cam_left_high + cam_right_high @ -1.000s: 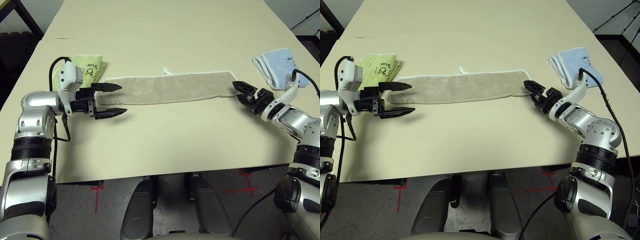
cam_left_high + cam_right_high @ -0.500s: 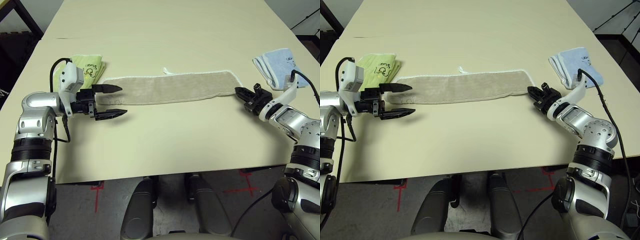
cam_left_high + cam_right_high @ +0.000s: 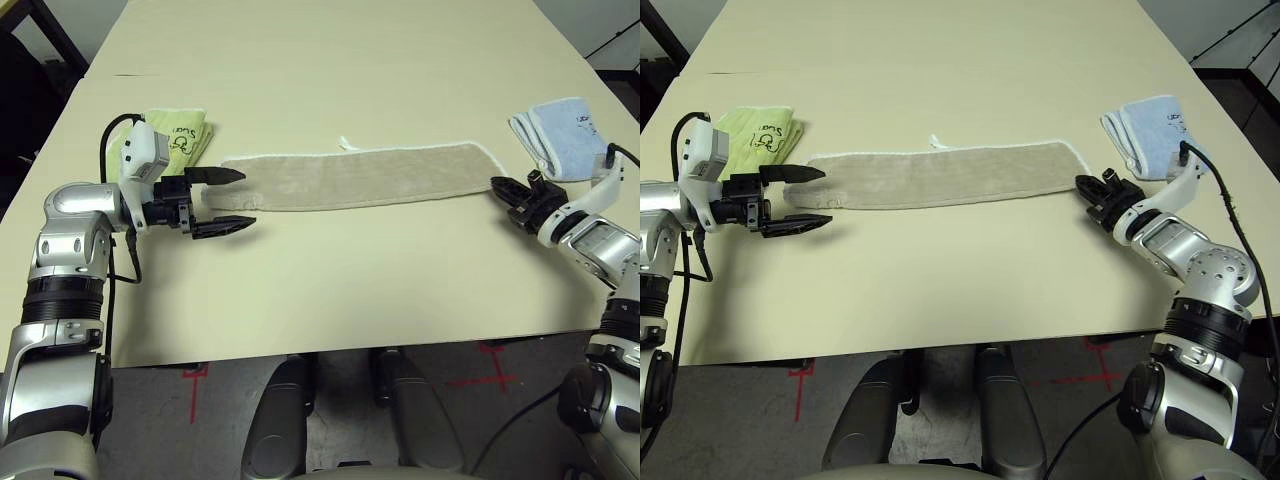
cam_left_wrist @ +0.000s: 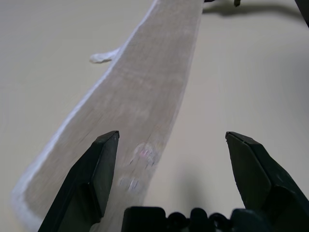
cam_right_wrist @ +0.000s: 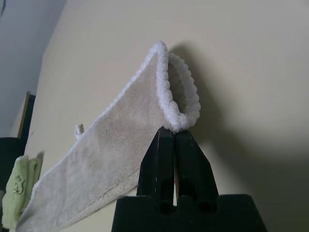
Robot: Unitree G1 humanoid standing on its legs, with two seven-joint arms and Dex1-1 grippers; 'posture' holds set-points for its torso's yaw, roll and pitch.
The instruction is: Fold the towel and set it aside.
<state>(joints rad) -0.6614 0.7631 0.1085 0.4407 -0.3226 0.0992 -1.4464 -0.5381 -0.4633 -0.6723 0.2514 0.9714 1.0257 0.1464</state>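
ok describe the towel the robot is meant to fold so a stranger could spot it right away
On the cream table, between a lime-green folded towel on one side and a light blue folded towel on the other, lies the towel. It is a long beige strip with white edging, and the shut right gripper pinches its end.

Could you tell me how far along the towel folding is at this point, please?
Done: the towel lies folded lengthwise into a long strip on the table. In hand: the right hand is shut on its end, while the left hand is open at the other end. Left: folding it shorter and setting it aside.
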